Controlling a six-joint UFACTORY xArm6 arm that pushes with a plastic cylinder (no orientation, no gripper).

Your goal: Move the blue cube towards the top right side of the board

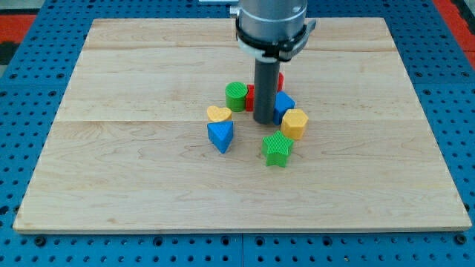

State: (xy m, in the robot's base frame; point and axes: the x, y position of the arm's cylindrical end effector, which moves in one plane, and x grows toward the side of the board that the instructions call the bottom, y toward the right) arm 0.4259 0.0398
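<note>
The blue cube sits near the board's middle, partly hidden behind my rod. My tip rests on the board just left of the blue cube, touching or nearly touching it. A yellow hexagon-like block lies against the cube's lower right. A red block peeks out behind the rod on its left, and a bit of red shows on its right. A green cylinder stands left of the red block.
A yellow heart and a blue triangular block lie to the left of my tip. A green star-shaped block lies below it. The wooden board sits on a blue perforated table.
</note>
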